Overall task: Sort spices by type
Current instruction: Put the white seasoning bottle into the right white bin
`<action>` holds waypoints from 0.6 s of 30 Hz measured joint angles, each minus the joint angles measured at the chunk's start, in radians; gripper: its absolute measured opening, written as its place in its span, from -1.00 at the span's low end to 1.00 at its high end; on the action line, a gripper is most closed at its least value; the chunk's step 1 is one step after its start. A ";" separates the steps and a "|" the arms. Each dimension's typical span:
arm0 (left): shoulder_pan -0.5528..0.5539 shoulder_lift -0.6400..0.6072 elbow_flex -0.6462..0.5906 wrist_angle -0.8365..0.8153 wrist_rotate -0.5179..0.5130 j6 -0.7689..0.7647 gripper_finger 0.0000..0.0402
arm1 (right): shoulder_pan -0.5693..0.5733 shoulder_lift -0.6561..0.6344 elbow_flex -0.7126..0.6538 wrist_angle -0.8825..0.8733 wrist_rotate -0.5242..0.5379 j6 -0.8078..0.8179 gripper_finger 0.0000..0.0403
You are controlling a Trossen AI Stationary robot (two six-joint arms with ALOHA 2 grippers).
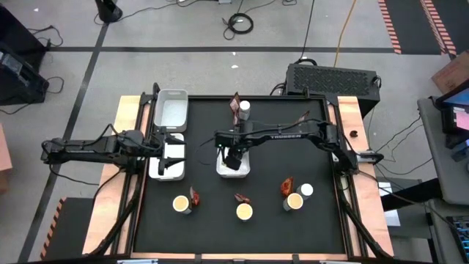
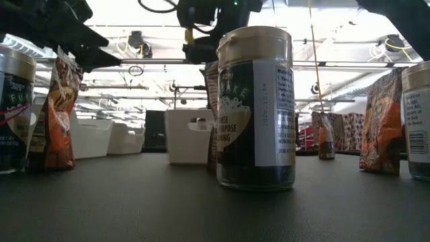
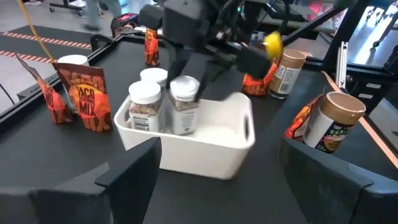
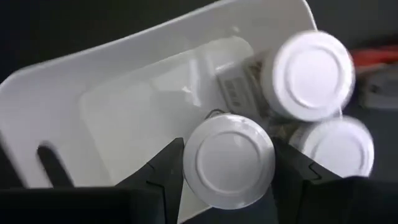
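My right gripper point(image 1: 233, 155) is over the middle white tray point(image 1: 220, 170), shut on a white-capped jar point(image 4: 229, 158). Two more white-capped jars point(image 4: 308, 74) point(image 4: 336, 149) stand in that tray beside it. My left gripper point(image 1: 176, 149) is open and empty over another white tray point(image 1: 155, 170) at the left; its fingers point(image 3: 134, 168) show wide apart. Three yellow-topped tubs point(image 1: 181, 204) point(image 1: 244, 212) point(image 1: 294, 201) stand near the table's near edge, with reddish-brown packets point(image 1: 195, 196) point(image 1: 241, 197) point(image 1: 286, 186) and a white-capped jar point(image 1: 306, 191) beside them. My right gripper pinches the jar at its white cap point(image 4: 198, 163) between its two fingers, one on each side. The fingers point(image 3: 177, 65) come from above, pointing down. The jar stands upright with its lower part inside the tray; whether its bottom is on the tray floor I cannot tell.
A third white tray point(image 1: 171, 110) lies at the far left of the mat. A white-capped jar point(image 1: 245, 108) and a packet point(image 1: 234, 107) stand at the far edge, middle. In the low view a tall tub point(image 2: 255, 107) stands close in front.
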 joint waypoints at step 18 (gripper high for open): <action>0.000 0.000 0.000 0.002 0.016 -0.006 0.63 | 0.000 -0.017 -0.020 -0.016 0.044 0.117 -0.28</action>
